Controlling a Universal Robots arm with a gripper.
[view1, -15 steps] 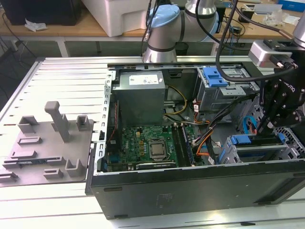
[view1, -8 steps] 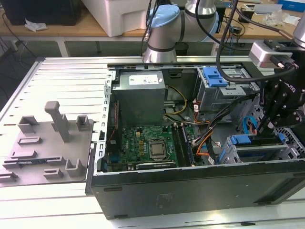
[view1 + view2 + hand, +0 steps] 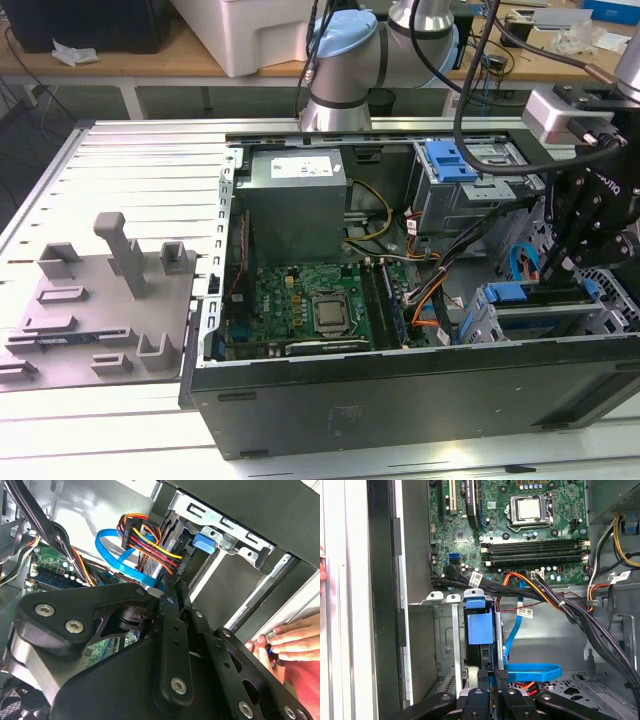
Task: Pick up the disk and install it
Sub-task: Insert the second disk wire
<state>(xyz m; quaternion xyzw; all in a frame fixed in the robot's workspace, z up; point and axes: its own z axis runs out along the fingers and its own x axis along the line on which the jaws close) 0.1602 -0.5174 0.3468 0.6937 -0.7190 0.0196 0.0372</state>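
the gripper (image 3: 556, 268) hangs low over the open computer case (image 3: 400, 390), at the exterior view's right, right above a drive cage (image 3: 530, 312) near the front wall. in the first wrist view its black fingers (image 3: 489, 676) stand close together, narrow, with the blue edge of the disk's bracket pinched between the tips. the disk (image 3: 480, 630) sits on edge inside that cage, its blue plastic bracket facing up and the dark body of the drive below it; whether it is fully seated i cannot tell. a flat blue data cable (image 3: 530, 672) loops just beside the fingers, and a bundle of orange, yellow, red and black wires (image 3: 150, 542) runs past the cage in the second wrist view. there too, a person's hand (image 3: 287, 640) rests on the outer edge of the case. further in lies the green motherboard (image 3: 305, 300) with a silver processor in its socket (image 3: 330, 313), then the grey power supply box (image 3: 297, 195) with a white sticker. a second cage with a blue tab (image 3: 450, 160) stands at the back. off to the exterior view's left, a grey plastic fixture (image 3: 100, 300) lies on the slatted metal table (image 3: 140, 170).
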